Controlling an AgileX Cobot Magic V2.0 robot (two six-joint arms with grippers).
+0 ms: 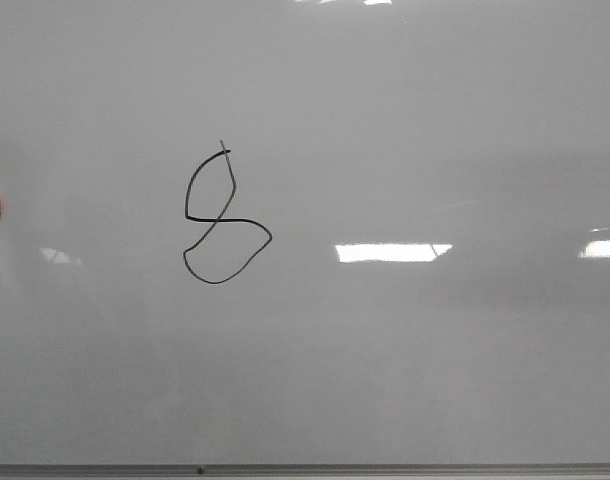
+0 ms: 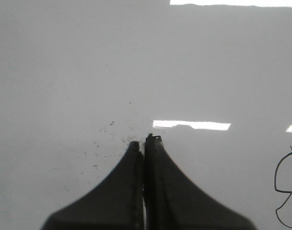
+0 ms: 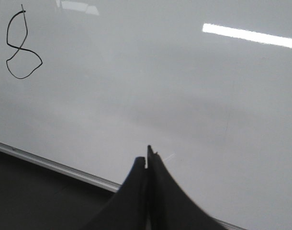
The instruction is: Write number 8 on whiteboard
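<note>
Two loops of black line already stand on the whiteboard [image 1: 405, 120]: the number 8 [image 1: 223, 215] is drawn, lopsided, with a short tail at its top. Judged from that, the writing looks done.

Left gripper [image 2: 145, 143] has its fingers pressed together with nothing between them; no marker shows in it. The 8 lies well off to one side of it, near the edge of its wrist view, and a scatter of fine dark specks [image 2: 105, 136] marks the board just ahead of the fingertips. Right gripper [image 3: 146, 160] is pinched closed and empty as well, hanging near the board's grey frame [image 3: 55, 167], with the 8 well apart from it toward the far corner of its view.

No marker is visible in any view, so where it went cannot be told.

Main risk now is smearing: a closed fingertip swung across the fresh ink would blur a loop. The left tip sits near the surface, so a careless retreat could also drag those specks into streaks. The right one could catch the frame if it moves low
</note>
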